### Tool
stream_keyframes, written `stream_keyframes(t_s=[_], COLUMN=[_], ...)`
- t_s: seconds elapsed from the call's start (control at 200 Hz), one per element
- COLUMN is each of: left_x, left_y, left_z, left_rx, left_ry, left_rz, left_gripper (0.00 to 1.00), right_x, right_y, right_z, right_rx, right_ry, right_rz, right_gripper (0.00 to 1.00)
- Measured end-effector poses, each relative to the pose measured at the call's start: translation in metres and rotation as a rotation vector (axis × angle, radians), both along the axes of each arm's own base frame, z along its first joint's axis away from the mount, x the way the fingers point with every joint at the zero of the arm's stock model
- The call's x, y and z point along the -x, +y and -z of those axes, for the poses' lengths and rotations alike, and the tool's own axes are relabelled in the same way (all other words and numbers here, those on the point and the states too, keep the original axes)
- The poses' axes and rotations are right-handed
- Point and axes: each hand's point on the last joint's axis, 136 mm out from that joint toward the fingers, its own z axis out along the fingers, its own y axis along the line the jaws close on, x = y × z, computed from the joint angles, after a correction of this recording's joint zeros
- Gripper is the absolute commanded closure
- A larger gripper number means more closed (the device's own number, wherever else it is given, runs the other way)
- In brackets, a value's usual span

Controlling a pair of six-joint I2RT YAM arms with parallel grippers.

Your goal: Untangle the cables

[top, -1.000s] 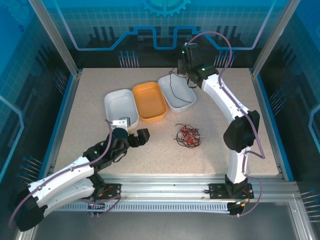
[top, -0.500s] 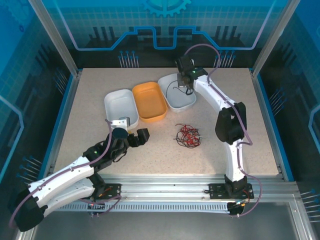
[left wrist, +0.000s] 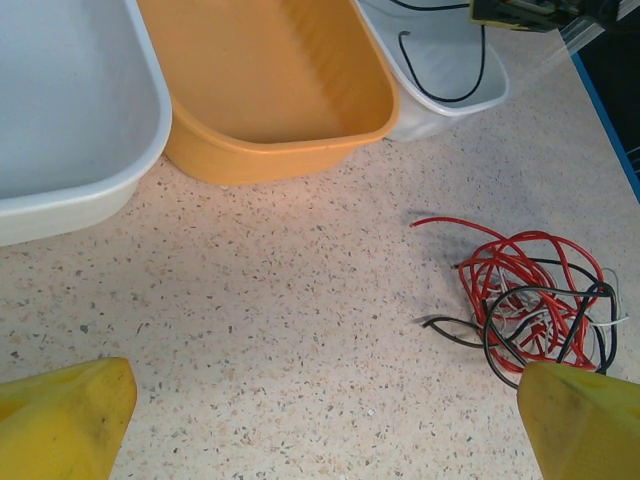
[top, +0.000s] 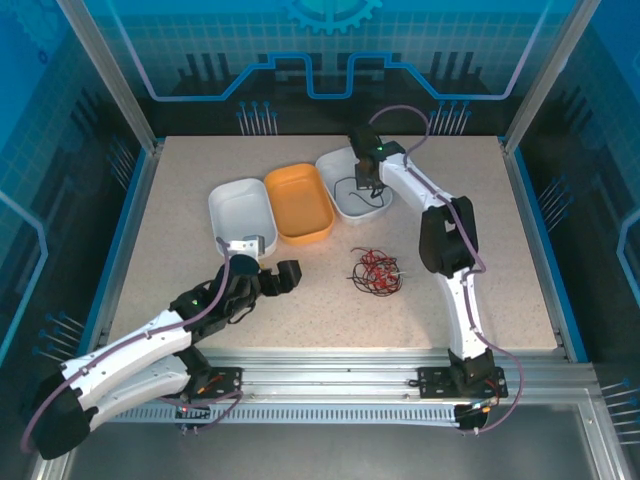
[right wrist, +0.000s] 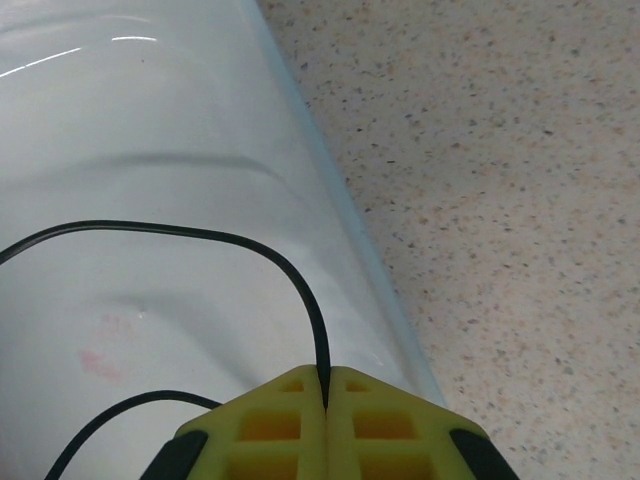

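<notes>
Right wrist view: right tool [right wrist: 325, 385] pinched tight on a black cable [right wrist: 200, 232] above the white tray [right wrist: 150, 120] — from top external that grip is too small to judge. Left tool [left wrist: 320, 415] gapes wide, fingertips [left wrist: 60, 420] cut off by the frame; the red-black-white tangle [left wrist: 530, 300] lies on the counter [left wrist: 250, 300] just beside one fingertip.

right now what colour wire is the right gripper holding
Black wire, best seen in right wrist view.

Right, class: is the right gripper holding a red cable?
No, the right gripper is shut on a black cable above the white tray.
</notes>
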Motion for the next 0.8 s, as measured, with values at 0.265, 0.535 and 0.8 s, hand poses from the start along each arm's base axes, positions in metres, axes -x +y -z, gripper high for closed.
stream_keyframes(t_s=[0.265,0.535,0.8], left_x=[0.001,0.000,0.000], left_y=[-0.002,-0.002,-0.007], left_z=[0.001,0.008,0.024], left_rx=[0.002,-0.014,-0.032], left_ry=[0.007,0.027,0.077], left_rz=[0.009,0.009,0.029], left_gripper=[0.01,0.01,0.01], right_x=[-0.001,0.008,0.053], right_y=[0.009,0.010,-0.001], right_z=[0.018,-0.002,-0.081], right_rx=[-0.029,-0.054,-0.127], right_ry=[0.047,0.033,-0.096], right_rz=[-0.020,-0.044,-0.077], right_gripper=[0.65,0.62,0.40])
